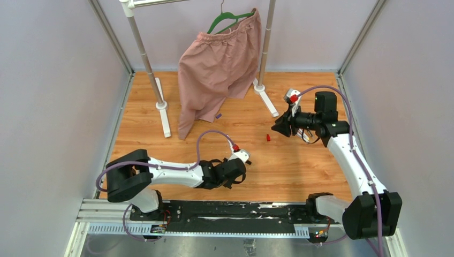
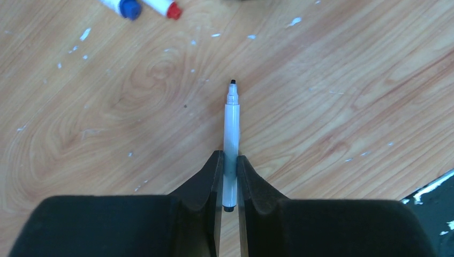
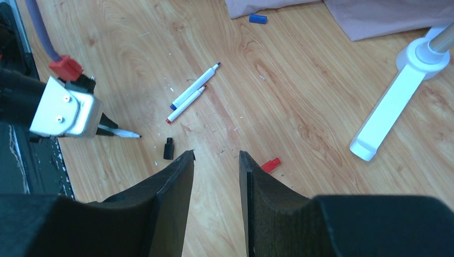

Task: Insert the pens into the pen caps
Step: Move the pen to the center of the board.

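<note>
Pinching a black-tipped pen [image 2: 231, 126] by its barrel, the left pincer [image 2: 230, 163] is clamped tight; the right pincer [image 3: 216, 158] hangs apart. Its camera shows the black cap [image 3: 169, 148] on the bench [image 3: 300, 107]; overhead it can be made out too.

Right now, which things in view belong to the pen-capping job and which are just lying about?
Job: black-tipped pen clamped in the left gripper; blue-ended pen; red-ended pen; black cap; red cap; blue cap.
Lying about: pink shorts; green hanger; clothes rack.
</note>
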Controlling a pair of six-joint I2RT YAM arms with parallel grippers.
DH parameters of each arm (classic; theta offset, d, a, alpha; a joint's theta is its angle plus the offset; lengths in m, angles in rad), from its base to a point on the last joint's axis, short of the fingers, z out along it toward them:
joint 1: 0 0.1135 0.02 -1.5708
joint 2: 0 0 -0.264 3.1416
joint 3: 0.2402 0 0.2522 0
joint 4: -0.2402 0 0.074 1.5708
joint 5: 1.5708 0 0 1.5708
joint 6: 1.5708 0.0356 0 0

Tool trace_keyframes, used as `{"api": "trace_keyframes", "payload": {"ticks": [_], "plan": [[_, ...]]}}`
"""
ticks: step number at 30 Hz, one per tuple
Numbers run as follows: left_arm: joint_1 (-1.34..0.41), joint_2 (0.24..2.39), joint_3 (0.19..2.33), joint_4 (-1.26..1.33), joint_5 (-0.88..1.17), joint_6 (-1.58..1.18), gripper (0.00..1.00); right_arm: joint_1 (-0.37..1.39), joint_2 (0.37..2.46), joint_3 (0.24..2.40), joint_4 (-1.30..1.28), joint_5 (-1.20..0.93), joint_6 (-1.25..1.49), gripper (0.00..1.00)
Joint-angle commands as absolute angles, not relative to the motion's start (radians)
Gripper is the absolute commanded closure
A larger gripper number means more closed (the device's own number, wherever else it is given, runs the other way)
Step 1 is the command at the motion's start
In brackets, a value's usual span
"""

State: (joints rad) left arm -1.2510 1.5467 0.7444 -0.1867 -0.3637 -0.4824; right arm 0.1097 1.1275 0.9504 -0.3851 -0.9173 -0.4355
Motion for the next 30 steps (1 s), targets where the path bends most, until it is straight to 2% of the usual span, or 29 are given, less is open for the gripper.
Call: {"api": "trace_keyframes", "payload": {"ticks": [1, 7, 14, 24, 30], "plan": [[-1.211, 1.508, 0.701, -0.176, -0.339, -0.488, 0.90, 0.099, 1.132, 0.919, -0.406, -0.980, -0.537, 0.59], [-1.164, 1.485, 0.667, -0.115, -0.291, -0.492, 0.83, 0.100, 1.138, 0.868, -0.408, -1.040, -0.657, 0.59], [-1.143, 1.448, 0.624, -0.067, -0.256, -0.494, 0.78, 0.130, 1.126, 0.780, -0.445, -1.125, -0.918, 0.57], [-1.128, 1.383, 0.564, -0.004, -0.235, -0.503, 0.67, 0.260, 1.190, 0.760, -0.481, -0.980, -1.043, 0.57], [-1.121, 1.328, 0.521, 0.054, -0.229, -0.509, 0.66, 0.366, 1.275, 0.760, -0.482, -0.922, -1.044, 0.57]]}}
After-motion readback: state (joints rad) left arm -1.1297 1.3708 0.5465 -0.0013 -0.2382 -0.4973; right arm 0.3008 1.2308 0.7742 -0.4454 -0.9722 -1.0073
